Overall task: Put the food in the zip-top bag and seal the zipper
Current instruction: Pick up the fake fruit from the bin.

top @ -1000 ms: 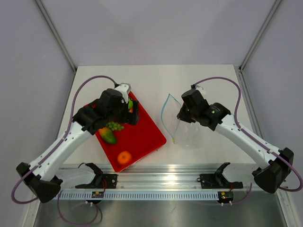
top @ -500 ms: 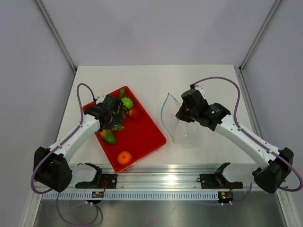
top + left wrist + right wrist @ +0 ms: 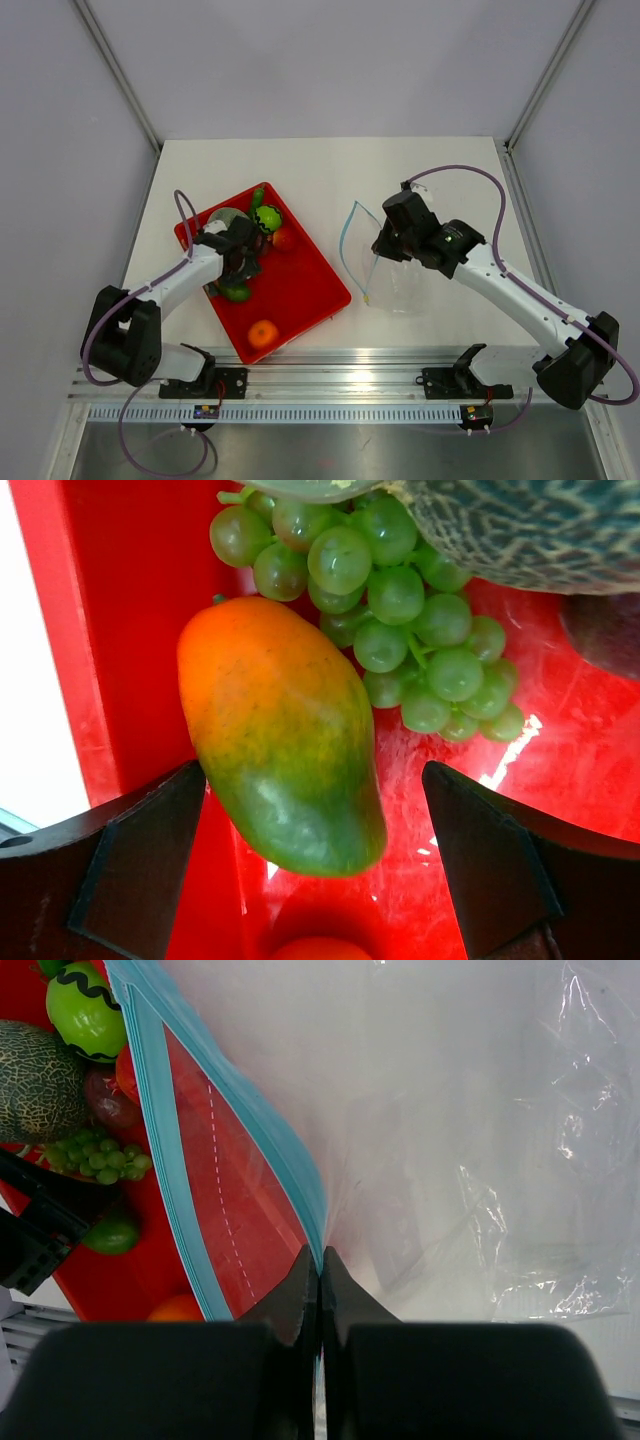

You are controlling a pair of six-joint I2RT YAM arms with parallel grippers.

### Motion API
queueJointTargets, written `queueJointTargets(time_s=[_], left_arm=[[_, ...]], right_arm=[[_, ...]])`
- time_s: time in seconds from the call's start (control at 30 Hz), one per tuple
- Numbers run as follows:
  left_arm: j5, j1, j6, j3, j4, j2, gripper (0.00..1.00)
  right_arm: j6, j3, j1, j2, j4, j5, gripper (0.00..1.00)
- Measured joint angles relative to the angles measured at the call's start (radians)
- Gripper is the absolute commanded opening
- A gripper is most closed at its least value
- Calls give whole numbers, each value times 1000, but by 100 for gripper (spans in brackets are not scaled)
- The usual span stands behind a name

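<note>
Red tray (image 3: 303, 288) lies askew on white table (image 3: 410, 165); metal rail (image 3: 345, 386) in front.

Bright, even light from overhead, and the pale table (image 3: 330, 170) nearly washes out in the top view; shadows under the arms are soft and faint. A white glare streaks the metal rail (image 3: 350, 380) up front. Left wrist view, crisp: a hot glint flares on the red tray (image 3: 560, 780), the mango (image 3: 280, 735) shines low down, and the left gripper (image 3: 315, 780) sits dark in the bottom corners. Right wrist: the zip-top bag (image 3: 520, 1160) sparkles along its creases, and the right gripper (image 3: 320, 1258) blurs, black, up close.
</note>
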Motion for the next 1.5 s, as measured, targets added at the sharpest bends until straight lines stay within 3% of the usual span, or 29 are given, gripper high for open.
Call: queueJointTargets(time_s=[0.13, 0.43, 0.83, 0.97, 1.0, 1.5], left_arm=[[3, 0, -7, -9, 29, 21, 89], [26, -43, -7, -12, 59, 9, 68], [79, -229, -15, -12, 67, -37, 73], [103, -275, 18, -4, 84, -25, 97], [106, -277, 29, 6, 85, -13, 99], [103, -277, 83, 135, 77, 132, 86]], right_arm=[[0, -8, 0, 0, 0, 0, 0], [1, -24, 0, 0, -4, 1, 0], [1, -24, 0, 3, -4, 0, 0], [1, -24, 0, 8, -4, 0, 0], [1, -24, 0, 9, -4, 0, 0], [3, -43, 0, -6, -7, 1, 0]])
